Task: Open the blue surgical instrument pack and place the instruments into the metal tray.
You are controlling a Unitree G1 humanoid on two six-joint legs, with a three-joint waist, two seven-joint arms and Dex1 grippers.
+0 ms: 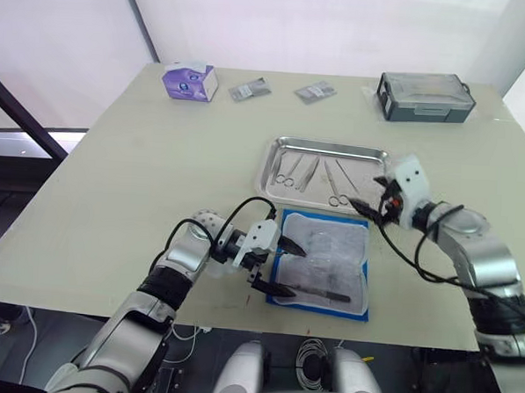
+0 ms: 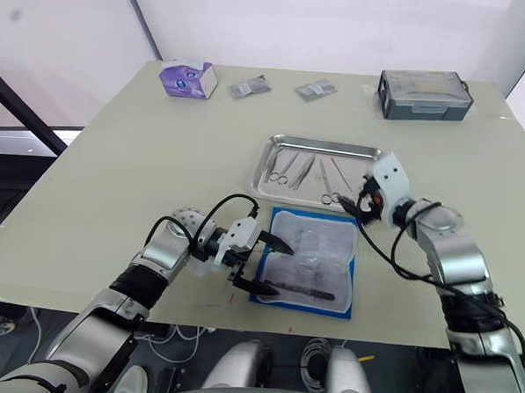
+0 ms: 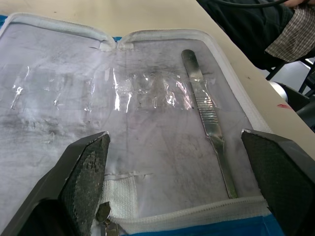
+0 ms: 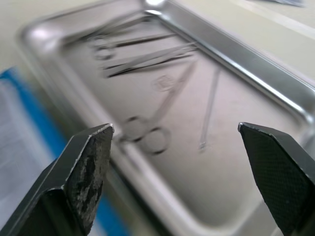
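Observation:
The blue surgical instrument pack (image 1: 323, 263) lies unfolded near the table's front edge, its whitish-clear inner layer (image 3: 123, 113) facing up. One slim silvery instrument (image 3: 209, 118) rests on that layer along the pack's near edge (image 1: 317, 294). My left gripper (image 1: 289, 270) is open at the pack's left side, its fingers (image 3: 86, 172) low over the liner, holding nothing. The metal tray (image 1: 278, 149) sits just behind the pack and holds several instruments, among them scissors (image 4: 147, 133) with ring handles. My right gripper (image 1: 371, 195) hangs open and empty over the tray's near right corner.
Along the far edge stand a purple tissue box (image 1: 189, 80), two grey foil sachets (image 1: 249, 90) (image 1: 315, 91) and a grey lidded box (image 1: 424, 97). The pack's near edge lies close to the table's front edge (image 1: 239, 311).

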